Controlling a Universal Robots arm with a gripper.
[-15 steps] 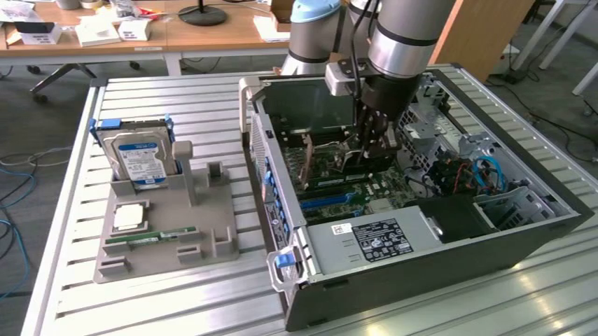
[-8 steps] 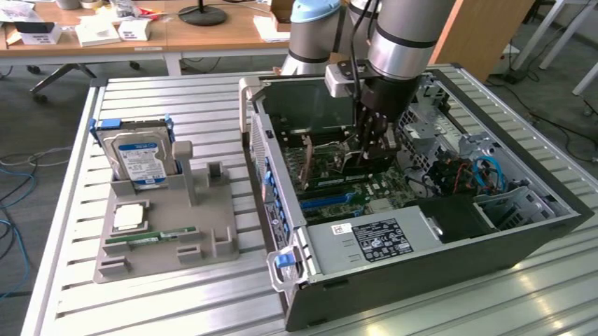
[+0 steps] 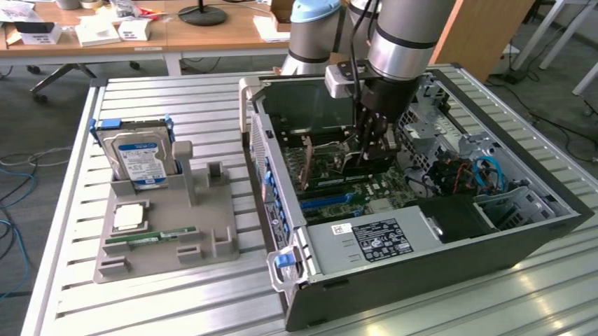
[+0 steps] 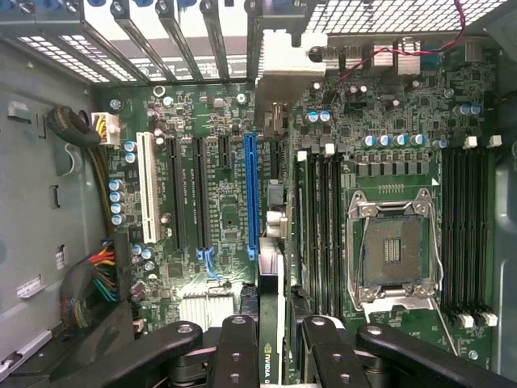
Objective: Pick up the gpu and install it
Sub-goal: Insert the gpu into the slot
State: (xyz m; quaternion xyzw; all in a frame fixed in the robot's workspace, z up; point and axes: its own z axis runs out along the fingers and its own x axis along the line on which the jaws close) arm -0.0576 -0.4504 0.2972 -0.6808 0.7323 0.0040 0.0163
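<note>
Inside the computer case [image 3: 449, 264], the half-closed pincer [image 4: 277, 330] clamped the gpu [image 4: 271, 283]; seating needed alignment with the blue slot [image 4: 250, 194] below.

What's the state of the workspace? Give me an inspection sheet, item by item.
surface: slatted metal table, carrying a grey tray and an open computer case.
job's things: gpu held edge-on over the motherboard, near the blue slot.
clutter: hard drive standing in the tray; memory stick lying flat there.
claw: shut on the gpu, inside the case.
cables: coloured wire bundle and a blue cable inside the case.
surroundings: wooden desk behind the table; loose cables on the floor.
</note>
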